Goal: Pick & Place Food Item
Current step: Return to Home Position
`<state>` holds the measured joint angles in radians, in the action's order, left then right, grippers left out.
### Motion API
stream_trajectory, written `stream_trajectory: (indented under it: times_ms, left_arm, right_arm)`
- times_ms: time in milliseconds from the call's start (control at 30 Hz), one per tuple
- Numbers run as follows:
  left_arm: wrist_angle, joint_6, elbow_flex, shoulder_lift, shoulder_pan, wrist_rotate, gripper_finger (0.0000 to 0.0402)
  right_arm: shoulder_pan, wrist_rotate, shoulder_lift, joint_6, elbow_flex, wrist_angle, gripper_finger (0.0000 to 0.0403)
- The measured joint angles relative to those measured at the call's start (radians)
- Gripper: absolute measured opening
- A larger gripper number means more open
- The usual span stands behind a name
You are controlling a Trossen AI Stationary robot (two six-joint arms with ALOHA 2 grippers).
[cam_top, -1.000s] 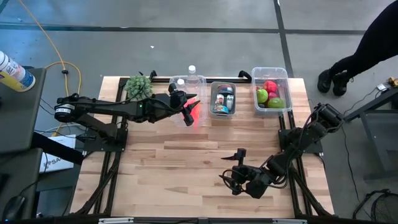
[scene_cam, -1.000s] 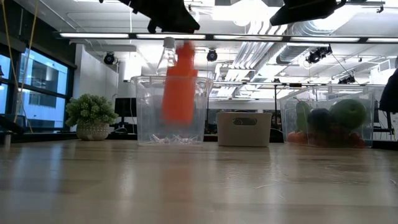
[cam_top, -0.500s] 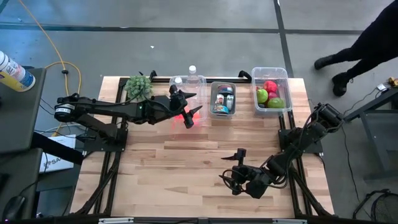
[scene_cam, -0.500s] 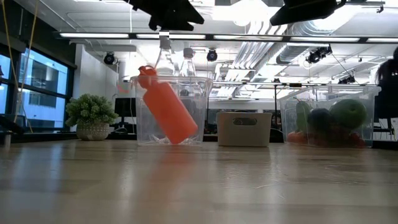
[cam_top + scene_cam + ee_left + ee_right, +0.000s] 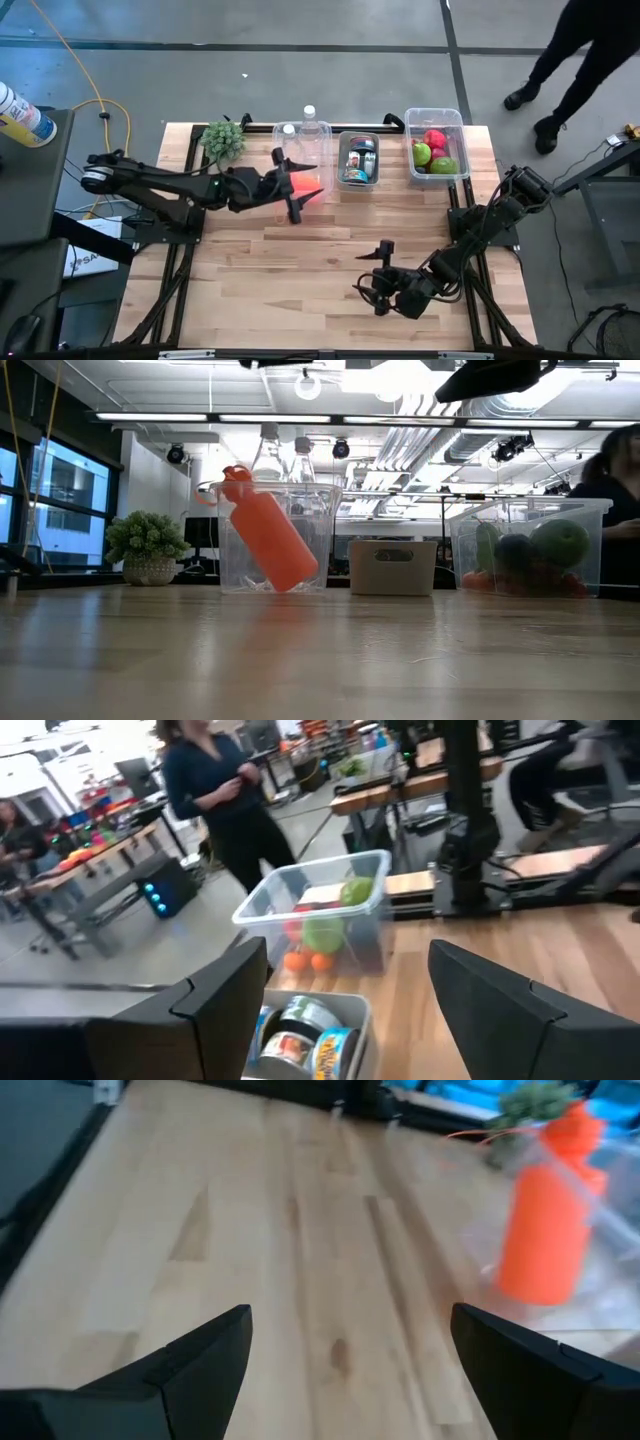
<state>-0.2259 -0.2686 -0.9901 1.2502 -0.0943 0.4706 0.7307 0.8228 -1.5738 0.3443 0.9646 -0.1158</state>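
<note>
Currently the orange bottle (image 5: 265, 545) sits inside the left transparent bin (image 5: 330, 530) at the far side of the worktop (image 5: 300, 260). In the low view it leans at a tilt, cap end high and toward the plant (image 5: 147, 545), base down on the bin floor. Two clear bottles (image 5: 268, 455) stand upright in the same bin behind it.

Left gripper (image 5: 305, 182): hangs above the near edge of that bin, arm stretched in from the left side of the worktop. Jaws spread wide with nothing between them. The left wrist view confirms this, showing both fingers (image 5: 225, 995) well apart and only open space across the gap.

Right gripper (image 5: 368, 272): well up over the near right part of the worktop, well apart from all three bins, pointing across the boards. Jaws wide open and empty, and the right wrist view looks between them at bare wood, with the orange bottle off in the distance.

Other items along the far edge:
- middle bin (image 5: 341, 160), opaque-sided in the low view, holds cans (image 5: 300, 1040)
- right transparent bin (image 5: 410, 130) holds fruit, green and red pieces (image 5: 432, 150) visible from above
- small potted plant just beside the left bin, at the far left corner

A person (image 5: 590, 50) in dark clothing stands on the floor past the far right corner of the worktop.
</note>
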Motion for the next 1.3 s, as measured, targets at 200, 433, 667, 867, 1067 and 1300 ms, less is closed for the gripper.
stream_trajectory:
  times_ms: [200, 433, 667, 867, 1067, 1300]
  left_arm:
    - [0.097, -0.005, 0.0, -0.05, -0.053, 0.001, 0.0271]
    - [0.246, 0.049, 0.0, -0.141, -0.103, 0.002, 0.0271]
    - [0.388, 0.118, 0.0, -0.248, -0.17, 0.002, 0.0271]
    - [0.524, 0.168, 0.0, -0.265, -0.234, 0.0, 0.0271]
    - [0.574, 0.278, 0.0, -0.215, -0.25, 0.0, 0.0271]
    - [0.56, 0.285, 0.0, -0.238, -0.25, 0.001, 0.0271]
  right_arm:
    - [-0.008, -0.128, -0.001, 0.018, 0.0, 0.048, 0.033]
    - [-0.047, -0.205, -0.002, 0.047, 0.0, 0.105, 0.033]
    - [-0.085, -0.254, -0.002, 0.03, 0.0, 0.129, 0.0283]
    - [-0.076, -0.283, 0.001, -0.027, 0.0, 0.135, 0.0148]
    - [-0.054, -0.281, 0.046, -0.097, 0.0, 0.123, 0.0012]
    - [-0.025, -0.279, 0.211, -0.135, 0.0, -0.037, 0.0002]
